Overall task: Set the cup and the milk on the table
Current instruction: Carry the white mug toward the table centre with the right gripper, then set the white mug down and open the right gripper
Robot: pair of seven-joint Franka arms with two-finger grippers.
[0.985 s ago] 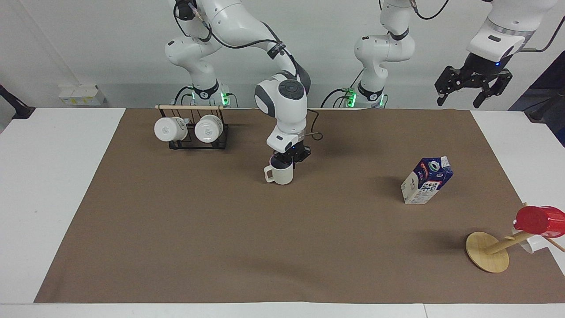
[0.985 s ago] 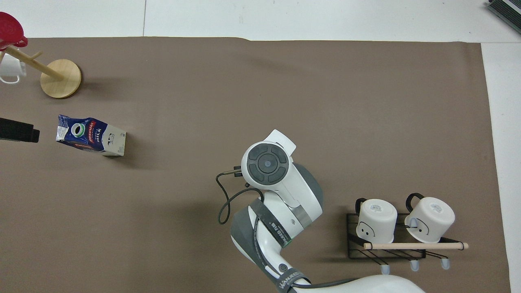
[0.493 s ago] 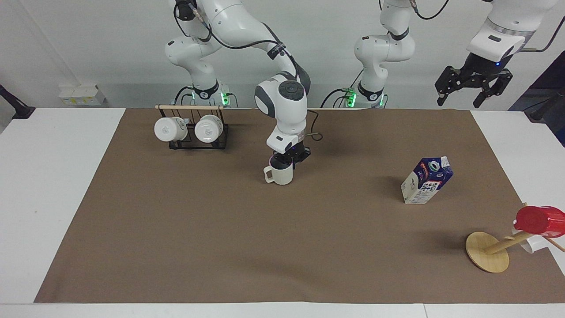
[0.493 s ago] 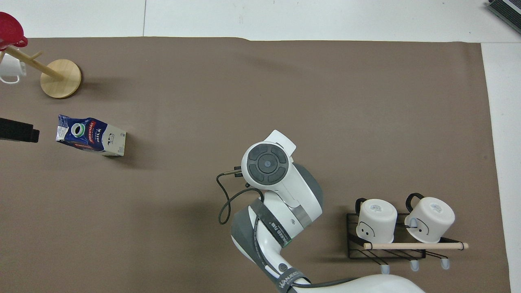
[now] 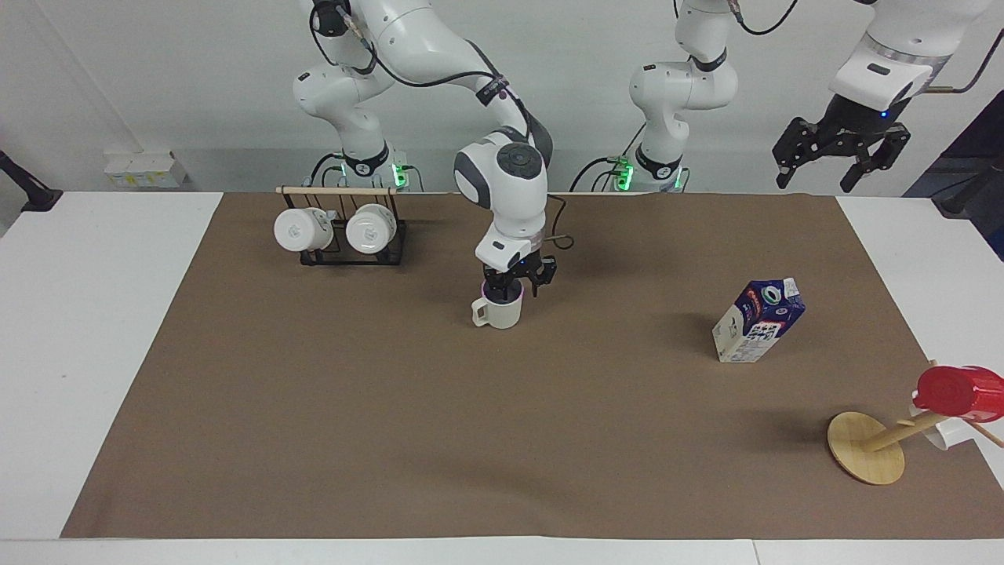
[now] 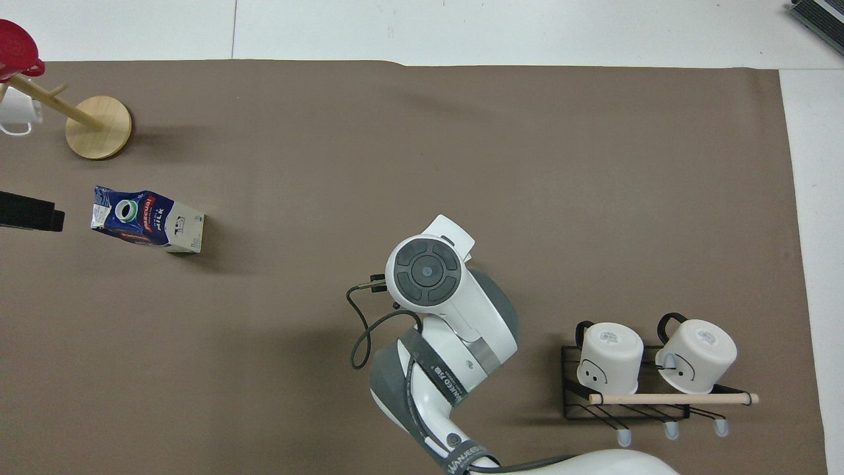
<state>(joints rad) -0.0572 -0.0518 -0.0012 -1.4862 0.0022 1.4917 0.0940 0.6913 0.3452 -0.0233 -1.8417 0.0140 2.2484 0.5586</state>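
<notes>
The cream cup point(image 5: 496, 311) stands upright on the brown sheet of the table point(image 5: 471, 439), its handle toward the right arm's end. My right gripper point(image 5: 514, 289) is open still at the cup's rim, its fingers spread to either side of it. In the overhead view the right arm's wrist point(image 6: 427, 272) hides the cup. The blue and white milk point(image 5: 758, 320) stands on the sheet toward the left arm's end, alone; it also shows in the overhead view point(image 6: 148, 220). My left gripper point(image 5: 842, 163) waits open, high over the table's edge at the left arm's end.
A black wire rack point(image 5: 339, 229) with two glossy white mugs stands close to the right arm's base, seen from above too point(image 6: 649, 369). A wooden mug tree point(image 5: 867, 447) carries a red cup point(image 5: 957, 390) at the left arm's end, farther from the robots than the milk.
My right gripper has opened and let go of the cup but is still at its rim. The cup stays on the sheet. The left arm and the milk have not moved.
</notes>
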